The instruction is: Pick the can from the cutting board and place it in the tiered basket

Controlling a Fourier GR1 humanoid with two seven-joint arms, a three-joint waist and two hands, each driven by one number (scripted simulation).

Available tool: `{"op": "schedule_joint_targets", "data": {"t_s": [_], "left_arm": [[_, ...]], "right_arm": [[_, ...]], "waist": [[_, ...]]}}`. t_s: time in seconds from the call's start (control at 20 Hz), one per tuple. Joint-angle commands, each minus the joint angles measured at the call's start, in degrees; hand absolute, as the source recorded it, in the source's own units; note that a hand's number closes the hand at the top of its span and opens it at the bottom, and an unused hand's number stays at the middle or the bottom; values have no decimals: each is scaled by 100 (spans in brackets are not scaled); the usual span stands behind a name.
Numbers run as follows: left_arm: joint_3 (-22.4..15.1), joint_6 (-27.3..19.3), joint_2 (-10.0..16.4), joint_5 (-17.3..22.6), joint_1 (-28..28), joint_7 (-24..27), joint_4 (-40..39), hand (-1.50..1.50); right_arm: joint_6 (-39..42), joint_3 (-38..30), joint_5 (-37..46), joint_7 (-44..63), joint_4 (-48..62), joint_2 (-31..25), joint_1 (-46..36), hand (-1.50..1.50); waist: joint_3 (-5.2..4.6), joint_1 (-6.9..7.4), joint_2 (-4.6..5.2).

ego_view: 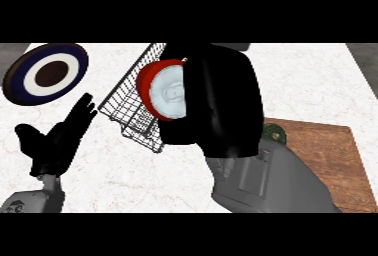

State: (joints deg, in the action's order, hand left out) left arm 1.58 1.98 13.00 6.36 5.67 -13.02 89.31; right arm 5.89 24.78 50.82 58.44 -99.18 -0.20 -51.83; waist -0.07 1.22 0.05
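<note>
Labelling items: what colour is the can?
The can is red with a pale end; head view.

My left hand (55,142) is matte black all over, with slim fingers and a thicker thumb. It joins my left forearm (29,202) through a narrow grey wrist. That forearm's casing is grey too, with dark curved markings near the lower edge. My right hand (221,100) is the same black, broad and smooth-backed, with a faint sheen along its lower part. Behind it, my right forearm (277,182) is a bulky grey shell with bevelled edges and a raised rectangular panel on its upper face.
</note>
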Motion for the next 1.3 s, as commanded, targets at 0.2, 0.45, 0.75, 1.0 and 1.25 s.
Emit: {"op": "schedule_joint_targets", "data": {"t_s": [0.2,0.45,0.75,1.0,1.25], "left_arm": [[-29,8,-134,15,-343,5,277,0],[195,278,96,199,-66,-111,136,0],[103,108,-58,-30,-161,-155,193,0],[-122,69,-236,-143,-458,-145,608,0],[78,114,-110,-120,-38,-127,176,0]], "right_arm": [[-1008,324,-676,905,1727,19,-1234,150],[-1738,582,-737,388,2461,18,-959,150],[-2032,510,-805,17,3345,19,-1406,150],[-2503,765,-1024,11,4276,19,-2041,150],[-3960,571,-662,-471,4629,19,-1835,150]], "waist": [[0,63,-4],[3,10,8],[4,-5,3],[2,108,10],[2,86,51]]}}
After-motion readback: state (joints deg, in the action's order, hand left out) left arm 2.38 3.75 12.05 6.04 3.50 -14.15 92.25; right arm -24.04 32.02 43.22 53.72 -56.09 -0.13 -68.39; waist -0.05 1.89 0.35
